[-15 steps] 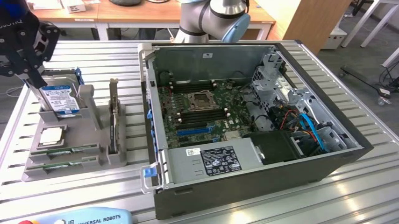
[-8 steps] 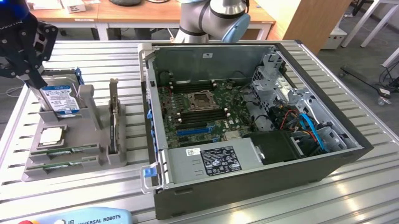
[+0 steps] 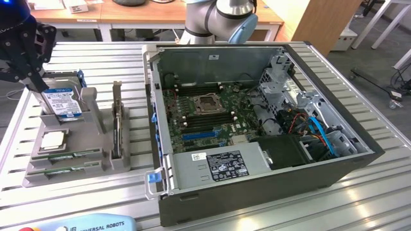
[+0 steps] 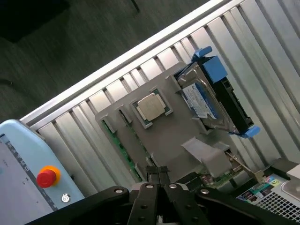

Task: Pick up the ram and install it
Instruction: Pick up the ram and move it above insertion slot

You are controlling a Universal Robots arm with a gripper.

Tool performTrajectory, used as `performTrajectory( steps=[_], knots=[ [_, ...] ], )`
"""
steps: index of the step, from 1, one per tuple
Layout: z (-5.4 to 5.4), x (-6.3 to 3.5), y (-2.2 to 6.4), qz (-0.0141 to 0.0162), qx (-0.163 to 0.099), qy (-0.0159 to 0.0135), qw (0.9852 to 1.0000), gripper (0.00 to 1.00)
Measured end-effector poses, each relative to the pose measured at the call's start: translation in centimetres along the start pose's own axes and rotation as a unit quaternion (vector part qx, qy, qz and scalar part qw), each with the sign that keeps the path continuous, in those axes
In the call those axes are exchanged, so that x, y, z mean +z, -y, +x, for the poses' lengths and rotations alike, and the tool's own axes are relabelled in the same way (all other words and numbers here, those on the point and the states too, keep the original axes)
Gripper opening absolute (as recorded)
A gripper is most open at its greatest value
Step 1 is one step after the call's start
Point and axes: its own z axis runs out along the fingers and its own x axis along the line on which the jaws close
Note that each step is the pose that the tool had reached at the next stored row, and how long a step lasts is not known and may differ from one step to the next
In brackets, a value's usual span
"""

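1. My tool (image 3: 37,83) is closed, with its two fingers (image 4: 152,174) pressed together and nothing held between them.
2. In the exterior view it hangs at the far left, above the back end of the gray tray (image 3: 96,144) and in front of the hard drive (image 3: 63,102).
3. The two ram sticks stand on edge in their slots at the front end of that tray, one behind the other: the front ram stick (image 3: 61,169) and the back ram stick (image 3: 65,157). Both are well apart from my tool, which touches neither.
4. In the wrist view they show as thin green strips (image 4: 119,143) along the tray, beside the square silver chip (image 4: 151,107).
5. That chip (image 3: 53,139) rests in its own pocket just behind the ram sticks. The hard drive, with its blue bracket (image 4: 216,70), stands tilted at the back of the tray.
6. A dark card (image 3: 117,122) stands upright along the side of the tray that faces the computer case (image 3: 270,185).
7. The case lies open on the slatted metal table (image 3: 359,202), to the exterior view's right of the tray, with its main board (image 3: 205,113) facing up.
8. A light blue control pad (image 4: 28,187) with a red stop button (image 4: 47,177) lies at the front edge of the table.
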Motion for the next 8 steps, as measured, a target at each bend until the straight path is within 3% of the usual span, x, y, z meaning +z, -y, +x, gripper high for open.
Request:
performTrajectory(
  steps=[4, 8],
  knots=[
    [0.0, 0.11, 0.0, -0.0008, -0.037, -0.0017, 0.9993, 0.1],
    [0.01, 0.21, 0.01, -0.0017, -0.073, -0.0033, 0.9974, 0.1]
  ],
)
